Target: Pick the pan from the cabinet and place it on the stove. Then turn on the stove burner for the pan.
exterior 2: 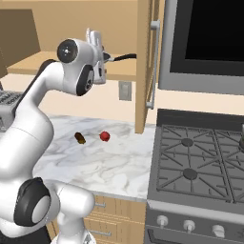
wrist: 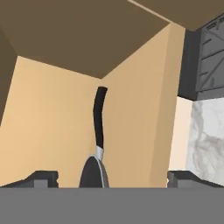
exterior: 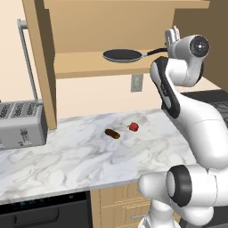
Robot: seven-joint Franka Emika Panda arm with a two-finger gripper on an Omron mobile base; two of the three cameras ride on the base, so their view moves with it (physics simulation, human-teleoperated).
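the hand (wrist: 107,177) hangs wide open and empty by the frying pan (exterior: 122,55) on the cabinet (exterior: 84,67) shelf, its black handle (wrist: 99,118) pointing towards the arm.

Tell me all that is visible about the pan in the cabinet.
The pan is a shallow, round, dark grey-black frying pan with a paler rim and a long, thin black handle. It looks like metal. It sits flat and upright on the wooden shelf of the open cabinet, its handle towards the arm. The open gripper is near the handle and touches nothing.
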